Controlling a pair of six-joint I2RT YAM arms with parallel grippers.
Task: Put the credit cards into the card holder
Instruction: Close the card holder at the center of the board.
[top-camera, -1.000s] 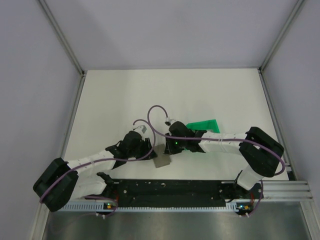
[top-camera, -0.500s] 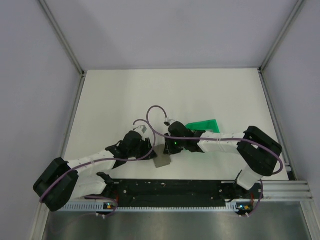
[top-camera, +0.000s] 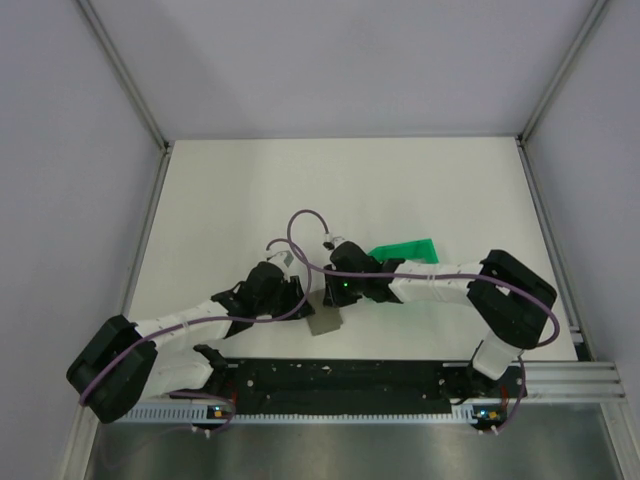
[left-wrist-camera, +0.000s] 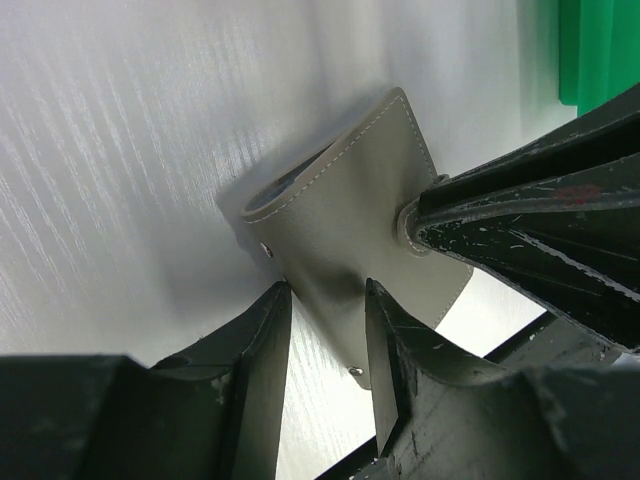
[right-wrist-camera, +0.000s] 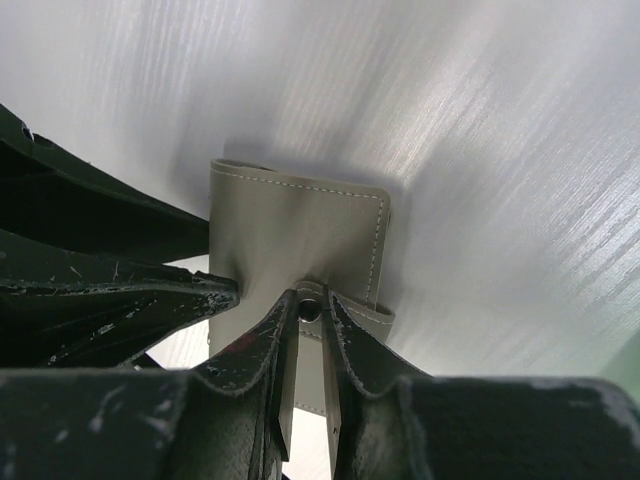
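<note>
The card holder (top-camera: 323, 323) is a grey stitched wallet lying near the front middle of the table, between the two wrists. In the left wrist view the card holder (left-wrist-camera: 350, 210) shows an open fold at its far end. My left gripper (left-wrist-camera: 322, 300) stands with its jaws apart astride the holder's near corner, with table showing between them. My right gripper (right-wrist-camera: 312, 312) is shut on the holder's snap tab (right-wrist-camera: 345, 305), the snap button between its tips. The holder's body (right-wrist-camera: 300, 230) lies just beyond. No credit cards are in view.
A bright green frame tray (top-camera: 405, 250) lies just behind the right wrist and shows in the left wrist view (left-wrist-camera: 590, 50). The black rail (top-camera: 340, 375) runs along the near edge. Side rails border the table left and right.
The right wrist has shifted a little to the left, toward the card holder. The left arm and the holder have not visibly moved.
</note>
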